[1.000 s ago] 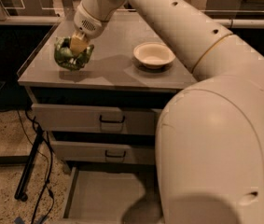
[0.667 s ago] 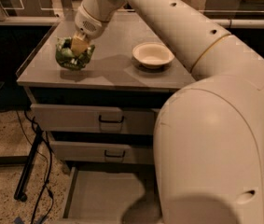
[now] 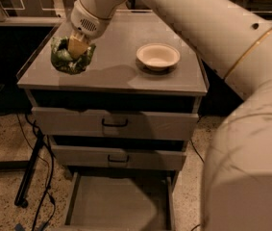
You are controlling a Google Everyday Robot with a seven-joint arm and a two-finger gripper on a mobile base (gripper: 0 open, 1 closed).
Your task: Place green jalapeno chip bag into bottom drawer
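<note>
On the left of the grey table [image 3: 121, 78], the cream-white claw [image 3: 78, 48] pinches its tan fingers [image 3: 78, 43] into a crinkled green chip bag [image 3: 62, 61] with pale print, and a cream bowl [image 3: 158, 56] sits to the right. The upper drawers [image 3: 154, 125] are grey with black handles [image 3: 114, 124]. The open bottom drawer [image 3: 116, 206] is bare grey, and the floor [image 3: 1, 196] is speckled beige.

Dim, warm light falls from above. The cream arm and bowl are brightest. The gripper [image 3: 78, 46], clamped on the crinkled green foil chip bag [image 3: 62, 61] at upper left, throws a soft shadow rightward. The grey bottom drawer [image 3: 116, 211] lies murky.
</note>
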